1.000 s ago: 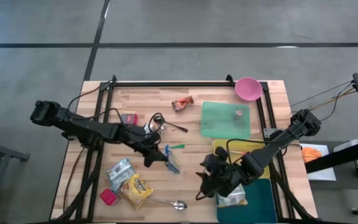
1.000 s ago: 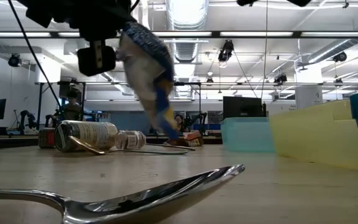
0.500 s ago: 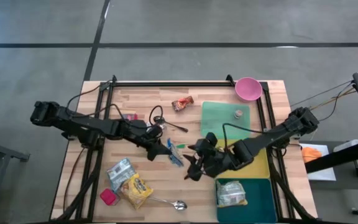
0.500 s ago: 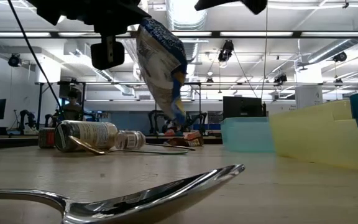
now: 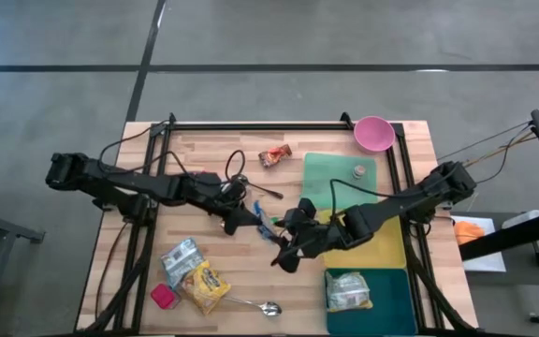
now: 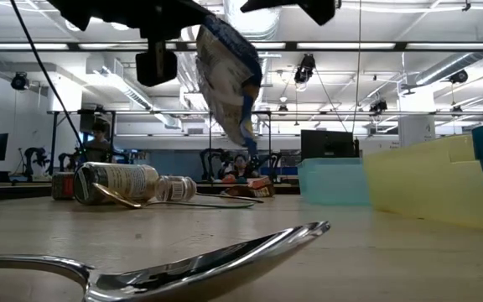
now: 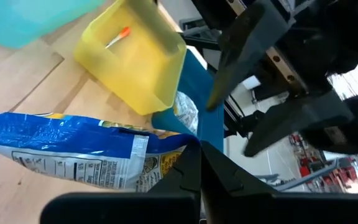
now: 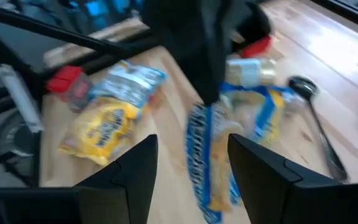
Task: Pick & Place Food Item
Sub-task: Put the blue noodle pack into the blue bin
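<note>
Left gripper (image 5: 247, 217): clamped on blue snack bag (image 5: 266, 227), frame centre, above worktop (image 5: 213, 154).
Right gripper (image 5: 286, 255): fingers apart, beside bag.

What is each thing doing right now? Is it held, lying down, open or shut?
left gripper: shut on the blue snack bag
blue snack bag: hanging in the air
right gripper: open, near the bag
teal bin: holds a packet
yellow snack bag: lying flat
spoon: lying on the table

Label on the blue snack bag (image 8: 211, 155) — blurred, unreadable.
</note>
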Available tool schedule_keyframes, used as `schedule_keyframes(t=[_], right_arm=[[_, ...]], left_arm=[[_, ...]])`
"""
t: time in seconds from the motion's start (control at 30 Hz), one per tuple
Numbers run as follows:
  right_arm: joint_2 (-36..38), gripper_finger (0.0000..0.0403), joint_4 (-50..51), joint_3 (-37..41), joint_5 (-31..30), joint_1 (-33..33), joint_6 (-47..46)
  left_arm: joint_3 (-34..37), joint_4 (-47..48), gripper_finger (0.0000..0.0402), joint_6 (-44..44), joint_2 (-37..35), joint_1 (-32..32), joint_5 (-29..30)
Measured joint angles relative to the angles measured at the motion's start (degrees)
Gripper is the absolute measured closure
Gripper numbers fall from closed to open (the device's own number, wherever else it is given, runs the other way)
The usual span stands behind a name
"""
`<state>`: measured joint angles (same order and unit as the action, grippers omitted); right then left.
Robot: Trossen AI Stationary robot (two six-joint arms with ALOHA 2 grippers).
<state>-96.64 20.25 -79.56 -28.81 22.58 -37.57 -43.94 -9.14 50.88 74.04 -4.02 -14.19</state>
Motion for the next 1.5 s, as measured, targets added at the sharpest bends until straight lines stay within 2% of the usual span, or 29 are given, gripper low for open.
schedule_keyframes(t=[0.2, 0.47, 1.17, 1.3, 1.5], right_arm=[[-1.4, 0.0211, 0.2, -0.7, 0.4, -1.3, 2.9], [-1.7, 0.0211, 0.6, -1.5, 0.9, -2.7, 5.3], [-1.9, 0.0214, 0.4, -0.2, 3.6, -2.7, 4.3], [-2.0, 0.0251, 0.5, -0.2, 3.5, -2.9, 4.5], [-2.0, 0.0351, 0.5, -0.1, 3.5, -3.1, 4.7]], left_arm=[[-1.8, 0.0, 0.0401, -1.7, 0.6, 0.5, -2.7], [-4.4, 0.4, 0.0401, -3.0, 5.3, 0.5, -6.7], [-6.0, 0.1, 0.0401, -4.0, 6.3, 1.8, -9.0], [-6.0, -0.2, 0.0401, -4.0, 6.3, 1.8, -9.0], [-6.0, -0.2, 0.0401, -4.0, 6.3, 1.8, -9.0]])
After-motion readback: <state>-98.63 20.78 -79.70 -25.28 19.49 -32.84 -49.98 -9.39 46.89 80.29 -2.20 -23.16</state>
